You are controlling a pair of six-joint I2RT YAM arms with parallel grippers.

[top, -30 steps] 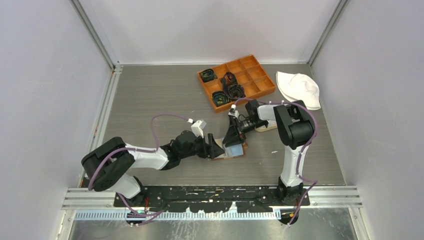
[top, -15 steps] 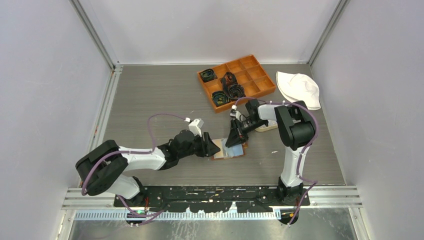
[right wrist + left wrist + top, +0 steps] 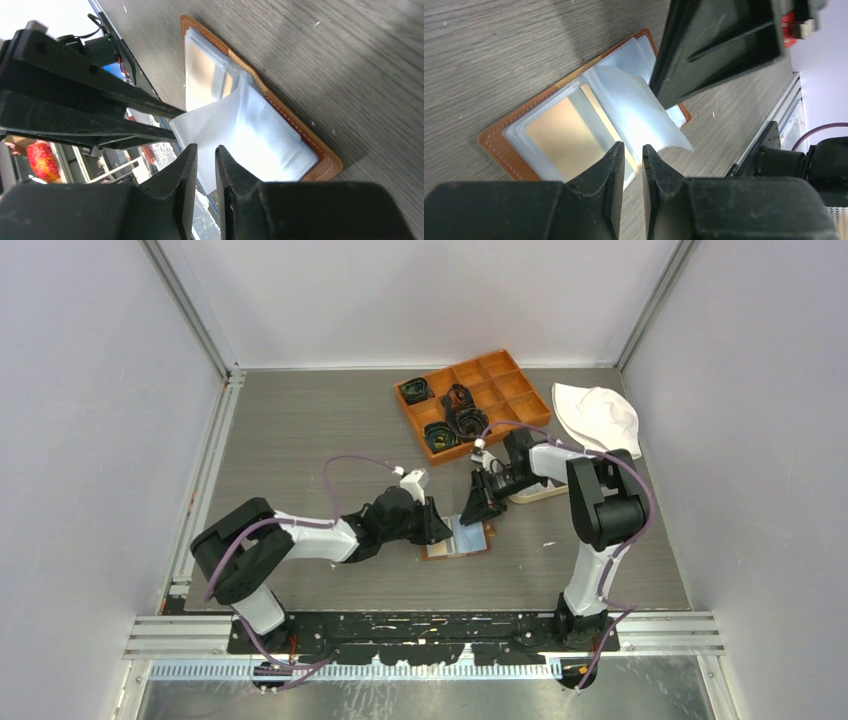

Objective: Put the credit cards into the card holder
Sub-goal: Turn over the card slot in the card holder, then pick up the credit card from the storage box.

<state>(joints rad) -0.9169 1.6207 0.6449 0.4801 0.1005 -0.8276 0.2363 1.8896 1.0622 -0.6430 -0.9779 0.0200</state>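
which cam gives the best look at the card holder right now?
Left wrist: the card holder lies open and mostly in view, with its brown edge, clear sleeves and one sleeve lifted. Right wrist shows it close too, but its own fingers hide part of the sleeves. Top external shows it small and partly covered.

Insp. note: no legible txt, labels, brand names, nos. or signs in any view. Card holder: leather and clear sleeves carry no readable print. Orange box and white hat: too small in the top view to read any marks.
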